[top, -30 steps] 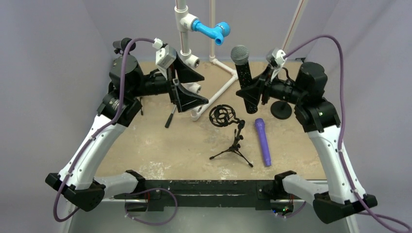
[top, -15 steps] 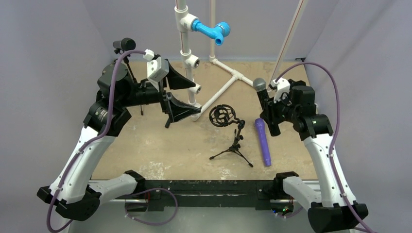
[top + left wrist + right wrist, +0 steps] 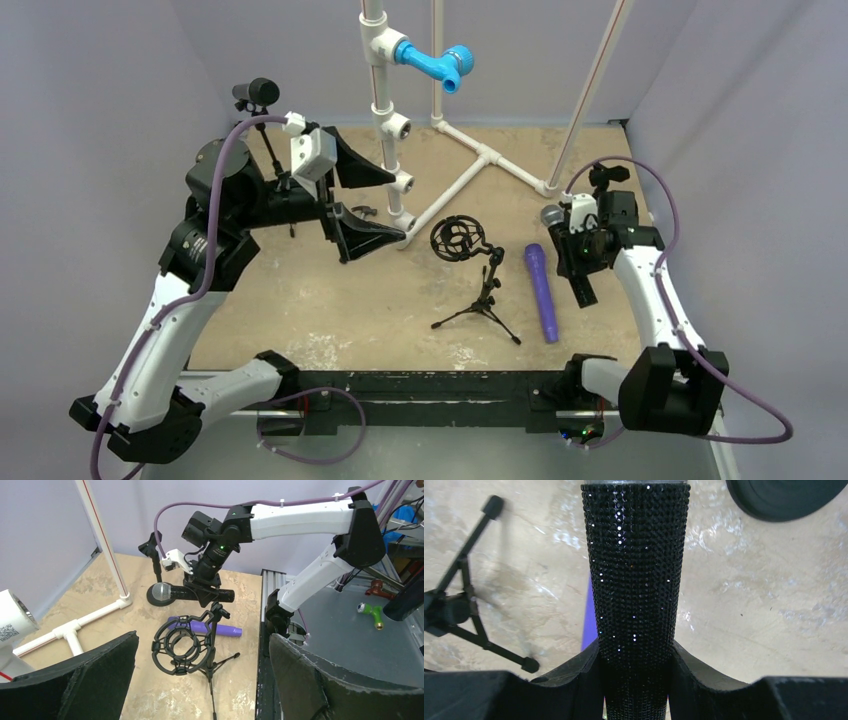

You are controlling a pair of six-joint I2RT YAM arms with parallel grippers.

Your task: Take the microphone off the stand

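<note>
Right claw (image 3: 580,255) is clamped on the mic (image 3: 552,214), right of centre in the top view. My pads pinch its black sparkly shaft, with the grey head pointing to the upper left. The mic is clear of the stand (image 3: 482,300), off to its right, held about level above the worktop (image 3: 330,300). A purple mic (image 3: 541,292) lies flat between stand and right claw. Left claw (image 3: 398,205) is spread wide, gripping nothing, up and left of the stand.

Overhead plus two wrist views.
Top looks down from behind; left wrist faces right arm (image 3: 300,517); right wrist sits close on microphone (image 3: 634,580). Tripod stand (image 3: 483,296) in all.
</note>
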